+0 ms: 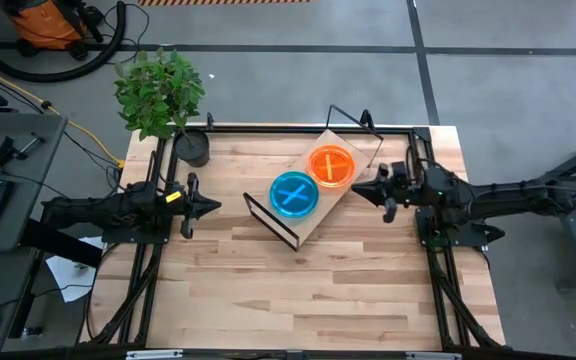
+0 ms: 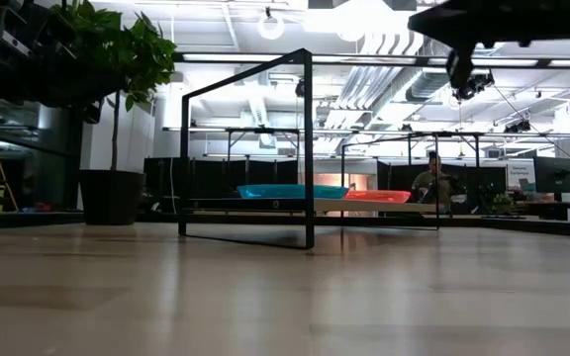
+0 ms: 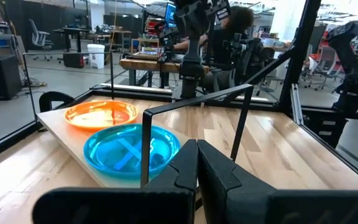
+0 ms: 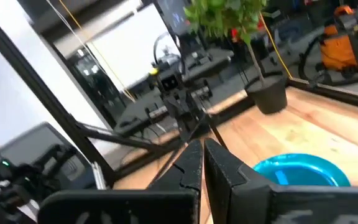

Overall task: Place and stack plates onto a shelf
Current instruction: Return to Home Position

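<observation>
A light wooden shelf with black wire frame ends lies slantwise at the table's far middle. On it rest an orange plate stack and a cyan-blue plate stack, side by side; how many plates each stack holds I cannot tell. Both show in the left wrist view, orange and blue. My left gripper hovers left of the shelf, shut and empty. My right gripper is shut and empty, just right of the orange stack, raised above the table.
A potted plant stands at the table's far left corner. The shelf's wire ends rise above the board. The near half of the tabletop is bare wood. A person sits in the room beyond.
</observation>
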Motion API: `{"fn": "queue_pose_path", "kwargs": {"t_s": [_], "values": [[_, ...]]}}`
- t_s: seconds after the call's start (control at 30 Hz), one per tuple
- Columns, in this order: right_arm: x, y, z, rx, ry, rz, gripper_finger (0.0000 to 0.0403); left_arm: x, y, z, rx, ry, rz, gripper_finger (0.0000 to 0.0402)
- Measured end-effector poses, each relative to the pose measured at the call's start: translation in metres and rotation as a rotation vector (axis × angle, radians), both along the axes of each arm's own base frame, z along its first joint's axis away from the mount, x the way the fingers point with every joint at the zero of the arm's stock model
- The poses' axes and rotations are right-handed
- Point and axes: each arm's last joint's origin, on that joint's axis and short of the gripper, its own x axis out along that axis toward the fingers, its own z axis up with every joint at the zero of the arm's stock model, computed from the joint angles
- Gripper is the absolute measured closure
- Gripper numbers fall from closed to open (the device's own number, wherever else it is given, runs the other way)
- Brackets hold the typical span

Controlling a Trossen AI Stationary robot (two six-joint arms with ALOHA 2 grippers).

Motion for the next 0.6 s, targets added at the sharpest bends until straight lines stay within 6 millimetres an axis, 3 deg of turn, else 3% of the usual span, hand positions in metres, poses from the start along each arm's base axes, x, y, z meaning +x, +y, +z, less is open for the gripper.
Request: {"fn": "queue_pose_path", "kwargs": {"t_s": [0.27,0.6], "values": [[-0.031,0.001,-0.021,-0.025,-0.125,-0.002,0.0403,0.000,0.000,0.000,0.000,0.000,0.000,0.0401],[-0.051,0.003,-0.037,-0.105,-0.180,0.006,0.0403,0.000,0.000,0.000,0.000,-0.001,0.000,0.0401]]}}
